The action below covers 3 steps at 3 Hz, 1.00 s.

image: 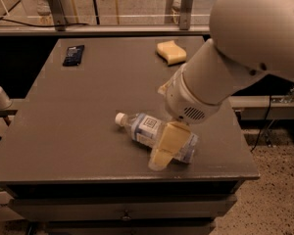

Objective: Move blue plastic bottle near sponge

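Close to the near edge of the worktop (83, 116), a little right of centre, the blue plastic bottle (146, 127) lay on its side. Its white cap pointed left and slightly away, and its labelled body ran back toward the near right. The pincer (162, 153) was down right over the bottle's thick end. One pale yellow pad crossed in front of the label, and its tip was still some way above the worktop surface on the near side. From where I stood I could not tell whether the pincer was apart, together, or clamped on the bottle. The big pale arm (245, 43) came in from the upper right and hung over the right half of the worktop.

Farther back, the sponge (171, 52) sat near the far edge, right of centre and well apart from the bottle. A small dark packet (73, 55) lay flat at the far left corner.
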{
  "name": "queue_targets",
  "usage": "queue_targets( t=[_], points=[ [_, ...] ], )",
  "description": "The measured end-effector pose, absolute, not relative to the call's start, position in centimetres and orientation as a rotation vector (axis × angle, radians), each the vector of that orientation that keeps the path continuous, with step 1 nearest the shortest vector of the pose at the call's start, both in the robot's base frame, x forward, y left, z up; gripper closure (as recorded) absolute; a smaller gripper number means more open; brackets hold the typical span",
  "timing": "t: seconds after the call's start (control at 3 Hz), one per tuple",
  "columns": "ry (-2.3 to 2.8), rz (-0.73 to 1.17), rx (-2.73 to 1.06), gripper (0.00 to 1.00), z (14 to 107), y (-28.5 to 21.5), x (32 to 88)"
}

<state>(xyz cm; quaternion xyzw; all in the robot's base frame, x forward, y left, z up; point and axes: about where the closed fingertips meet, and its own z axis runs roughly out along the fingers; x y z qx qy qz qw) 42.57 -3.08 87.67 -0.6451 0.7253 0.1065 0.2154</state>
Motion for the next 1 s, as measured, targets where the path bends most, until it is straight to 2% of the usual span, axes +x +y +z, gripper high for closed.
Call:
queue_targets(
  t=[0.33,0.67,1.0],
  points=[
    [2.01,0.294,-1.813,0.0,84.5,-0.9,43.4],
    [2.014,0.247,-1.777,0.17,83.3,-0.9,45.3],
    [2.045,0.191,-1.713,0.41,83.4,-2.5,47.1]
  ],
)
